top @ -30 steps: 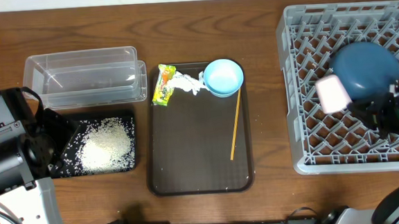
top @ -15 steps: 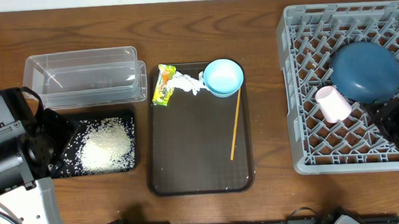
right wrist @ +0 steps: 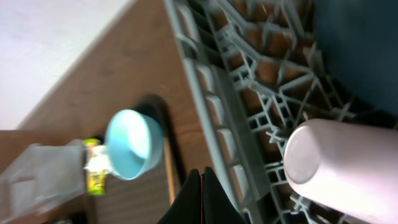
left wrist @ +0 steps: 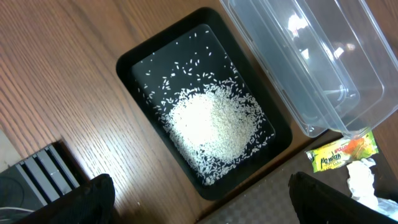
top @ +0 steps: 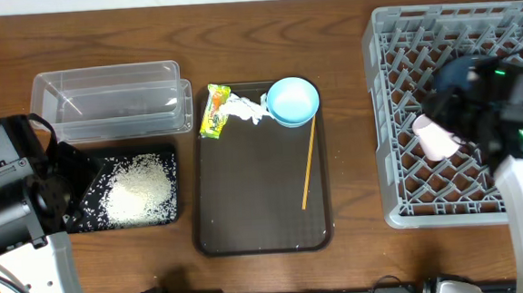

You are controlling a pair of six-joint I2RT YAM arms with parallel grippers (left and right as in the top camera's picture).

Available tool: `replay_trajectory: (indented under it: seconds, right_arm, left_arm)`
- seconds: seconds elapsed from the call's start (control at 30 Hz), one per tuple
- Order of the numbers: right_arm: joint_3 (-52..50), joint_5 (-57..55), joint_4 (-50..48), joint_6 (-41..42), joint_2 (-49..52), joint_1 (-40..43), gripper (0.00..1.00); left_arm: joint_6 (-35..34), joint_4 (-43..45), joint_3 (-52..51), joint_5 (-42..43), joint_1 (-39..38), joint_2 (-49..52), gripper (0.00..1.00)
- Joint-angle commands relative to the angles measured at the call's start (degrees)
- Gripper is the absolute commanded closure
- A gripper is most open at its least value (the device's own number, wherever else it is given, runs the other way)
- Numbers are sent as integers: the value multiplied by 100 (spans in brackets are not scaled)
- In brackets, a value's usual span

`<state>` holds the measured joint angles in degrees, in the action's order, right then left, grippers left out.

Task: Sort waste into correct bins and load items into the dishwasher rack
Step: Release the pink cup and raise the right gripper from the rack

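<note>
**Cup dropped off in the rack, right arm moving back in over it**

The grey rack (top: 382, 112) lies under the right pincer (right wrist: 200, 186), which carried the pink cup (right wrist: 339, 168) a second ago and now looks closed on nothing. The dark blue bowl (right wrist: 360, 50) sits just beyond its tips, and the cup lies on its side just beside them, among the pegs. I'd call the cup loaded. The pale blue bowl (top: 292, 101), chopstick (top: 309, 166), wrapper (top: 214, 111) and tissue (top: 250, 109) wait well off from it. The left pincer (left wrist: 202, 193) is spread wide and empty, with the rice (left wrist: 211, 124) below it.
</note>
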<state>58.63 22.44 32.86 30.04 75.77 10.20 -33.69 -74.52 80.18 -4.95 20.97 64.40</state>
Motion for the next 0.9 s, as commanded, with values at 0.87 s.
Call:
replay_trajectory:
  seconds: [0.87]
  right_arm:
    - [1023, -2791, 1910, 457, 920, -289, 99]
  left_arm:
    - [-48, 0, 68, -111, 35, -4, 8]
